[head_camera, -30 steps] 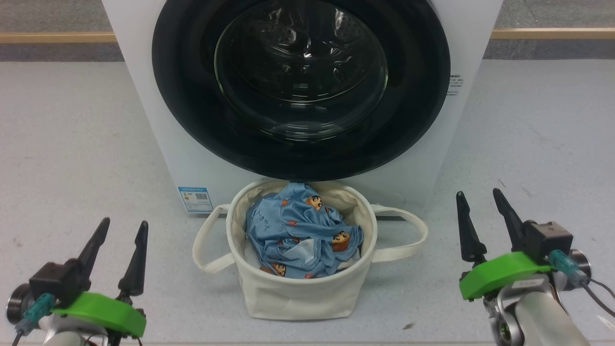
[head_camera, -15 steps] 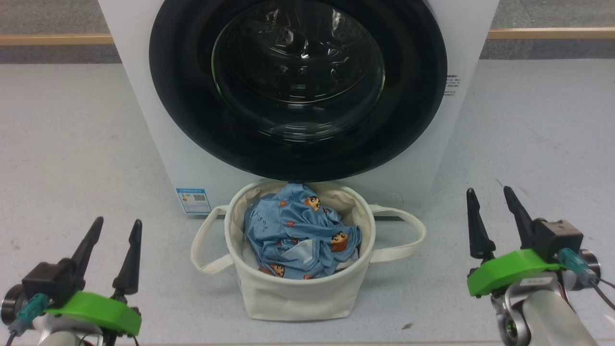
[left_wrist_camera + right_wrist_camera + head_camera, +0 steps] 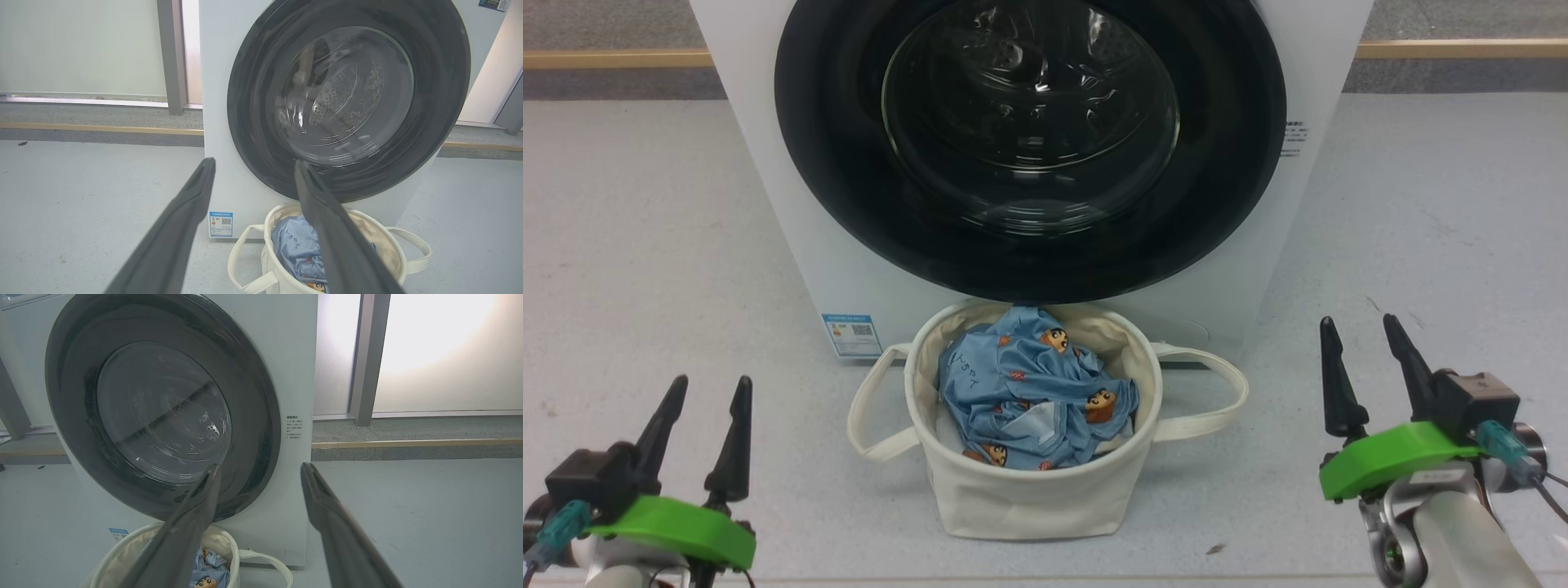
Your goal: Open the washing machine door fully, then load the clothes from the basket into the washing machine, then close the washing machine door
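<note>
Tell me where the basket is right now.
In the head view the basket stands on the floor at bottom centre, directly below the washing machine door, with the left hand and right hand off to either side.

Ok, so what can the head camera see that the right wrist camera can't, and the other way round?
Head camera: the open left gripper and the basket's left handle. Right wrist camera: a grey post between bright frosted panels, beyond the washing machine. Both: the shut door, the basket of blue clothes and the open right gripper.
</note>
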Motion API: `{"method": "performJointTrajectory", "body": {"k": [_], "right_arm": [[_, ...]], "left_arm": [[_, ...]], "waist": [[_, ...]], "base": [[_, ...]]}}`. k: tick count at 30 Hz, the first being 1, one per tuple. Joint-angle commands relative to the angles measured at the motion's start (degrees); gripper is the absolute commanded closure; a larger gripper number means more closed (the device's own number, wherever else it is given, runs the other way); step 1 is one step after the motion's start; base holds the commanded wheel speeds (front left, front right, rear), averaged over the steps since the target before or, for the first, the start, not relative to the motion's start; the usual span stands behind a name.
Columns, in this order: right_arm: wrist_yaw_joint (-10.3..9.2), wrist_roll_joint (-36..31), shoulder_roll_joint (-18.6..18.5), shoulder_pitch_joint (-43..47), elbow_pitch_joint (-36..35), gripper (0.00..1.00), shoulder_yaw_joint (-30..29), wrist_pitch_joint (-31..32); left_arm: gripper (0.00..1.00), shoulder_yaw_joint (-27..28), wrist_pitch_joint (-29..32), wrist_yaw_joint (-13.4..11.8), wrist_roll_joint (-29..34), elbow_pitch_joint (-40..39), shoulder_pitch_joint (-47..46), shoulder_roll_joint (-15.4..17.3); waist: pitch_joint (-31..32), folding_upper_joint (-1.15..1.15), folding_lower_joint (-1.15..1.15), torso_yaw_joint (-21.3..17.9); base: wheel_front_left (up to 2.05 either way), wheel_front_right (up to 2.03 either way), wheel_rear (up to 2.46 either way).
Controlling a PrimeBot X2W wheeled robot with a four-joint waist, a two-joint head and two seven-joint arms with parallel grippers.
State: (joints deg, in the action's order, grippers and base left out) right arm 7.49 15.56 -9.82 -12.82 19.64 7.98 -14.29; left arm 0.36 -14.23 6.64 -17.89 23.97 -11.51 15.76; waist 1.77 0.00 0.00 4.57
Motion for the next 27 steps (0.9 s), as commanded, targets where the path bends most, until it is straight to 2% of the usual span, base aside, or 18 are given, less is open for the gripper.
{"method": "performJointTrajectory", "body": {"k": [1, 27], "right_arm": [[0.0, -0.1, -0.2, -2.3, -2.2, 0.0, 0.6, -0.7], [0.0, -0.1, 0.2, -2.3, -2.8, 0.0, 0.4, -0.7]], "left_arm": [[0.0, 2.0, -0.5, 0.2, -0.1, -2.2, -3.4, 2.1], [0.0, 1.6, -0.7, -0.6, 0.7, -2.2, -3.3, 2.4]], "waist": [[0.0, 0.0, 0.0, 0.0], [-0.4, 0.0, 0.0, 0.1]], "base": [[0.0, 0.0, 0.0], [0.0, 0.0, 0.0]]}}
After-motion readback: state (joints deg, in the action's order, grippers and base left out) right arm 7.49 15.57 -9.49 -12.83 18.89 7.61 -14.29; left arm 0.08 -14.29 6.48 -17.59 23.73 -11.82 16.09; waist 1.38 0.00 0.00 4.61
